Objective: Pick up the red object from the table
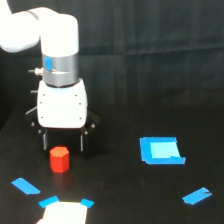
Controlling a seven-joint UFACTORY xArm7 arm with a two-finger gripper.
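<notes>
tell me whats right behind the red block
The open pincer stands just behind the red block, one finger on either side. The table behind the block is hidden.

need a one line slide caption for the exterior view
White xArm6 gripper poised with open fingers just above a red hexagonal block on a black table marked with blue tape.

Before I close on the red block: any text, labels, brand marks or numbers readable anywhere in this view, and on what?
None readable.
Arm wrist: a small blue mark, too blurred to read.
Red object, blue square patch and tape pieces on the table: no print visible.
Hand housing: plain white, no lettering visible.
</notes>
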